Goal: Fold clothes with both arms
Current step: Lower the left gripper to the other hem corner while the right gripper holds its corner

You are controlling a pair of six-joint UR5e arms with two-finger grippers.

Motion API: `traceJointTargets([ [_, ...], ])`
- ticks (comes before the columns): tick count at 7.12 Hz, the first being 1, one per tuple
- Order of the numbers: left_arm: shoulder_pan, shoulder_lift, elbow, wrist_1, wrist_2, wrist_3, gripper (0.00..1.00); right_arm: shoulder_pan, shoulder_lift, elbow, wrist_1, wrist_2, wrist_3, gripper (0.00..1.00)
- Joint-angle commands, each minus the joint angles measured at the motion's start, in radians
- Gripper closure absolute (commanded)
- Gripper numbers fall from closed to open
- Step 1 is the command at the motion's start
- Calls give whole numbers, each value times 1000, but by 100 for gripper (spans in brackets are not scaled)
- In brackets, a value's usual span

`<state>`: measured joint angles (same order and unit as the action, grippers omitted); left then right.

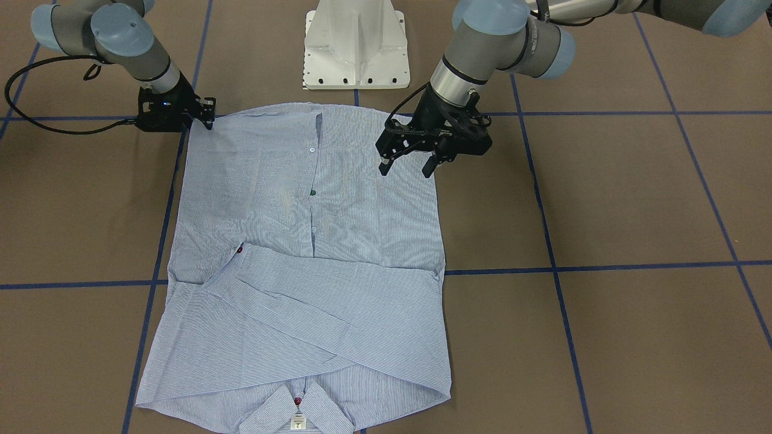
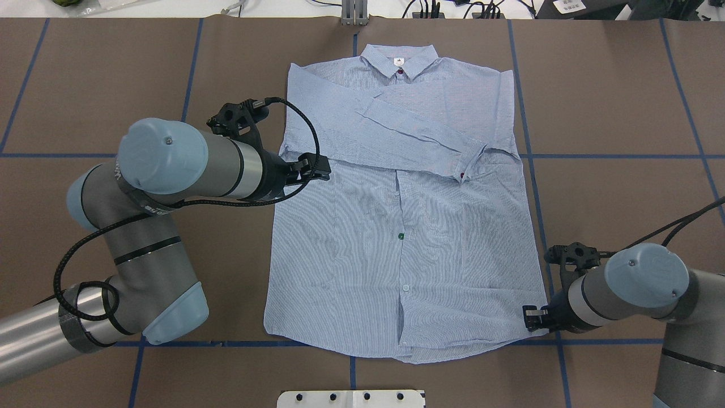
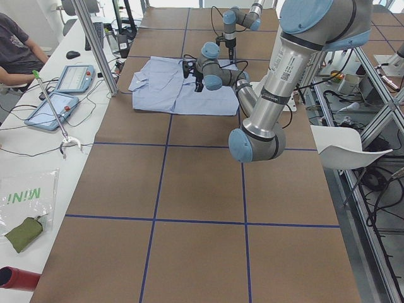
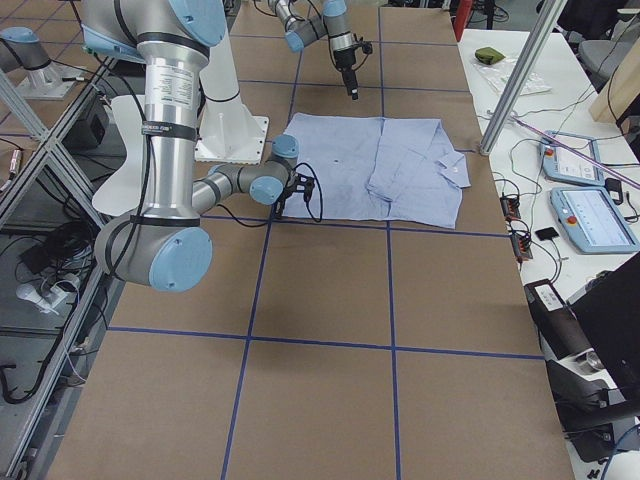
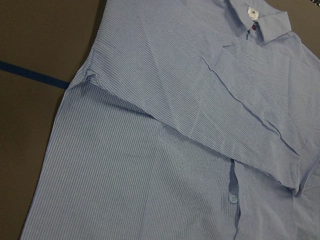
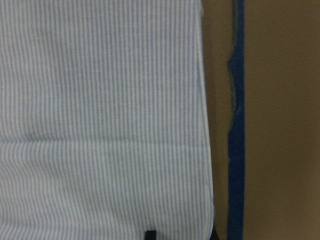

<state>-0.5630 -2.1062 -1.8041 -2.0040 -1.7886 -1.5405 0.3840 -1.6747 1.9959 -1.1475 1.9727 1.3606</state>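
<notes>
Left arm: elbow bent, forearm reaching in from the table's left side, wrist tipped down over the shirt's left side edge, just hem-ward of the folded sleeves.
Left gripper (image 1: 406, 169): raised clear of the cloth, its two fingers spread apart, holding nothing.
Right arm: stretched low along the table (image 1: 633, 211), wrist close to the surface.
Right gripper (image 1: 207, 116): down at the shirt's hem corner on the robot's right. A black fingertip shows at the bottom of the right wrist view, and the fingers are still parted, closing but not yet clamped on the cloth.
Count: one shirt (image 1: 313, 271), two arms, two grippers.
Sleeves: two, folded across the chest and crossing. The upper sleeve (image 1: 338, 289) ends in a cuff near the shirt's right side edge.
Buttons seen from the front: two red, one at the collar (image 1: 297, 401) and one at the cuff (image 1: 240, 249); one green button (image 1: 312, 192); two white buttons (image 1: 312, 149).
Shirt place: flat, front up, midway along the table, directly ahead of the white pedestal base (image 1: 356, 45).
Long axis: collar to hem, running from the table's far edge toward the robot's edge.
Pointing: collar toward the far edge, hem nearest the pedestal base.
Right side edge: just beside a blue tape line (image 6: 235, 150).
</notes>
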Motion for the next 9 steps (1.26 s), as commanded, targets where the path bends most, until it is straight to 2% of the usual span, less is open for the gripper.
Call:
traceJointTargets([
  [1, 0, 0, 3, 1, 0, 0, 1, 10, 0, 14, -1, 2, -1, 86],
  [3, 0, 2, 5, -1, 0, -1, 1, 12, 0, 15, 0, 0, 0, 100],
  [4, -1, 8, 2, -1, 0, 0, 1, 19, 1, 29, 0, 0, 0, 100],
  [6, 29, 89, -35, -1, 0, -12, 1, 44, 3, 60, 0, -8, 0, 100],
  [9, 213, 190, -82, 14, 69, -172, 1, 78, 7, 96, 3, -9, 0, 100],
])
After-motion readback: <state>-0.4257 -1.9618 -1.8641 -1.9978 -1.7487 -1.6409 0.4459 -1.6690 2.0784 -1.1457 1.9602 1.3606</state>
